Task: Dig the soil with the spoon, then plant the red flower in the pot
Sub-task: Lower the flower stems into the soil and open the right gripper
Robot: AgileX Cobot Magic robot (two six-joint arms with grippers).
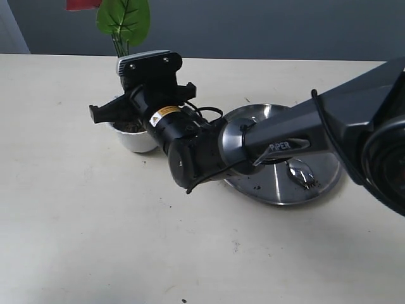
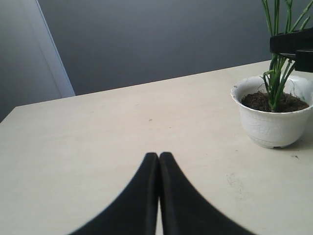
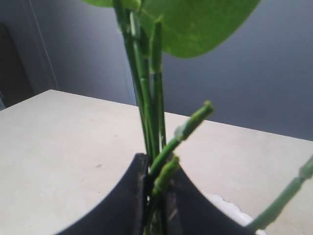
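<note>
The red flower's stems [image 3: 146,98] stand upright in the soil [image 2: 274,102] of the small white pot [image 2: 271,125]. My right gripper [image 3: 156,169] is shut on those stems just above the pot. In the exterior view the right gripper [image 1: 130,107] hangs over the pot [image 1: 136,138]; the green leaf [image 1: 124,16] and a bit of the red petal [image 1: 82,4] rise behind it. The spoon [image 1: 300,172] lies on the round steel plate [image 1: 253,120]. Well above bare table left of the pot, my left gripper [image 2: 159,156] is shut on nothing.
The right arm [image 1: 304,136] stretches across the steel plate from the right side. Crumbs of soil lie on the plate [image 1: 256,187]. The table [image 1: 95,240] ends at a grey wall [image 1: 253,25] behind the pot.
</note>
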